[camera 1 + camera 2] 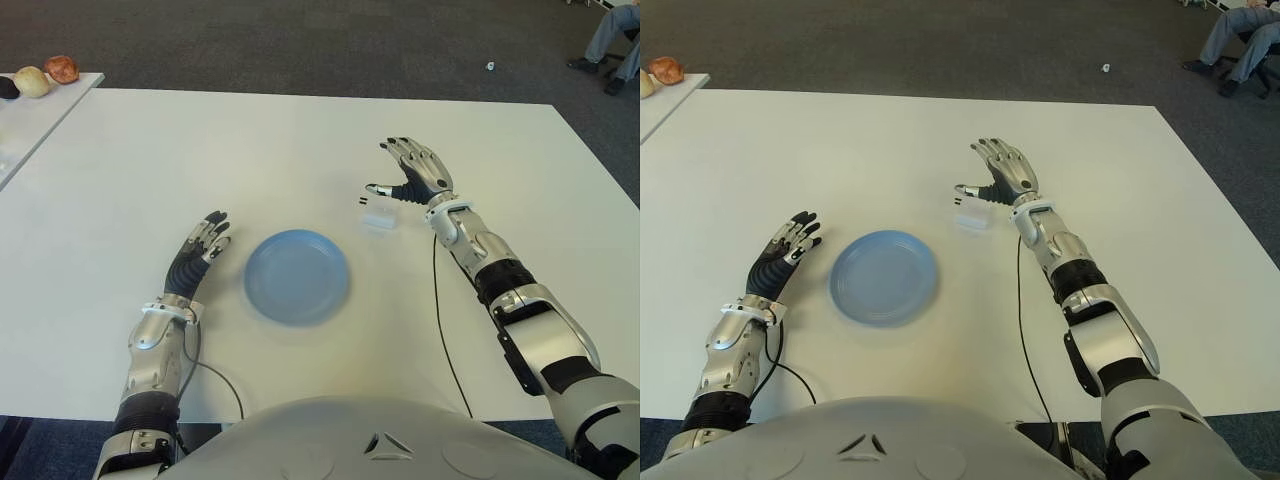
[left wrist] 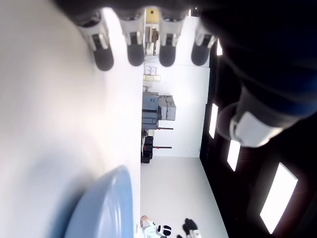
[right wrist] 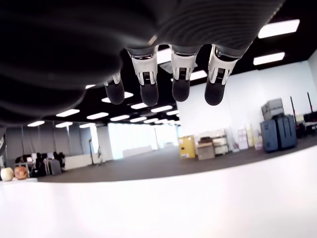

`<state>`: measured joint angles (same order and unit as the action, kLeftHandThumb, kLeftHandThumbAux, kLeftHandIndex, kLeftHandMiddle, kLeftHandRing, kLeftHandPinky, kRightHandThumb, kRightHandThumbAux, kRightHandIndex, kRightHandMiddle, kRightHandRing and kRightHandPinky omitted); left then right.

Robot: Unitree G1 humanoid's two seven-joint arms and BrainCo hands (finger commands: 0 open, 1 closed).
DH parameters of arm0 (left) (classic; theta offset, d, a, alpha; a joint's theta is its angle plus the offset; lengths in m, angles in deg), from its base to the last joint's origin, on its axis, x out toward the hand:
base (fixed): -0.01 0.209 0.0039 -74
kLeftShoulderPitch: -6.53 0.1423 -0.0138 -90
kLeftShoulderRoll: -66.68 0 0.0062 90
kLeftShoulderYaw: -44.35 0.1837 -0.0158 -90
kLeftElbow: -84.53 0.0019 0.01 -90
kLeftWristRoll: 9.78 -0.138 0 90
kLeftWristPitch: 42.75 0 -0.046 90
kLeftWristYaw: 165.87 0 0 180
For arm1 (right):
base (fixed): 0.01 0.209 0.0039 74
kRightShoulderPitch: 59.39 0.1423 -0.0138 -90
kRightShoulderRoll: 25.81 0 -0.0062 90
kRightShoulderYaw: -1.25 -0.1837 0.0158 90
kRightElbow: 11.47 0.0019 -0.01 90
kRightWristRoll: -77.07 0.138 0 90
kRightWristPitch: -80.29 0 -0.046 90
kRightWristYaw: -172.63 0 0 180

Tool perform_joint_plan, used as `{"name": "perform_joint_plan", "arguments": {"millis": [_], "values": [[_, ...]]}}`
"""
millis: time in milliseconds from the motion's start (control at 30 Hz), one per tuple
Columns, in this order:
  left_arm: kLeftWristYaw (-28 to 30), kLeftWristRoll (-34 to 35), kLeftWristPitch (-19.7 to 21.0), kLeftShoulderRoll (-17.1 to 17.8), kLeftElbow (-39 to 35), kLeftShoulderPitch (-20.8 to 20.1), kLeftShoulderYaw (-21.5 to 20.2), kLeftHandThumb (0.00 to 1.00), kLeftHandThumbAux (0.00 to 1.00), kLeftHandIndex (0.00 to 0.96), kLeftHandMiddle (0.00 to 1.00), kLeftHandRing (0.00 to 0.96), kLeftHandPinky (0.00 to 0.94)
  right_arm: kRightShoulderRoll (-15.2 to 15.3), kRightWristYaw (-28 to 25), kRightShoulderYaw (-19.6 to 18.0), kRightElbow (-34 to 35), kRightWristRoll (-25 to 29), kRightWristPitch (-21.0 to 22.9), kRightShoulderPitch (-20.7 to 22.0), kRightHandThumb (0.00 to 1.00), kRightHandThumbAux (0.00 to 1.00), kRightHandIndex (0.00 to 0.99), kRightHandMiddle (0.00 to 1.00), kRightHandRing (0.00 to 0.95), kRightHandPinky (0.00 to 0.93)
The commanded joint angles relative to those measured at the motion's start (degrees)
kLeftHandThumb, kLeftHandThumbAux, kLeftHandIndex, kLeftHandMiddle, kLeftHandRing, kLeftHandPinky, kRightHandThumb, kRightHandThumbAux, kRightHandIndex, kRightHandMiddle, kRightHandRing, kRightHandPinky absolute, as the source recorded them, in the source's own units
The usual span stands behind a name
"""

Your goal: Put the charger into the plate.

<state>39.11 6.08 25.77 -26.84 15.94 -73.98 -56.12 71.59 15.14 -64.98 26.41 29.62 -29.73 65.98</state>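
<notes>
— How does the right hand (image 1: 412, 170) stand?

— The right arm stretches forward over the tabletop (image 1: 300, 140). Its fingers are spread wide and hold nothing; the thumb points toward the charger (image 1: 379, 215).

— Where is the charger?

— It lies on the tabletop at about 1 o'clock from the plate (image 1: 297, 276), near it, just under the right thumb. The thumb is not touching it.

— And the plate?

— Blue, with nothing in it. The left hand (image 1: 198, 250) shows at its 9 o'clock, fingers straight and free.
</notes>
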Motion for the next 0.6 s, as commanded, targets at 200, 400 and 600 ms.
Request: {"name": "perform_joint_plan", "arguments": {"millis": [200,400,600], "values": [[-0.43,-0.11,2.8,-0.53,-1.78,3.04,-0.01,0.0,0.551,0.025,0.056,0.039,0.046,-3.29,5.75,2.93,-13.37,1.17,-6.62,2.05,0.219,0.262,0.0,0.0,0.0,0.0],[-0.49,-0.01,4.47,-0.49,-3.44,3.79,0.07,0.0,0.552,0.026,0.058,0.041,0.05,-3.7,6.44,3.57,-15.61,1.59,-7.29,2.59,0.221,0.264,0.0,0.0,0.0,0.0],[0.22,1.08,4.75,-0.43,-4.3,4.18,-0.13,0.0,0.552,0.027,0.056,0.039,0.046,-3.8,6.89,4.3,-16.73,1.73,-7.9,2.62,0.218,0.273,0.0,0.0,0.0,0.0]]}}
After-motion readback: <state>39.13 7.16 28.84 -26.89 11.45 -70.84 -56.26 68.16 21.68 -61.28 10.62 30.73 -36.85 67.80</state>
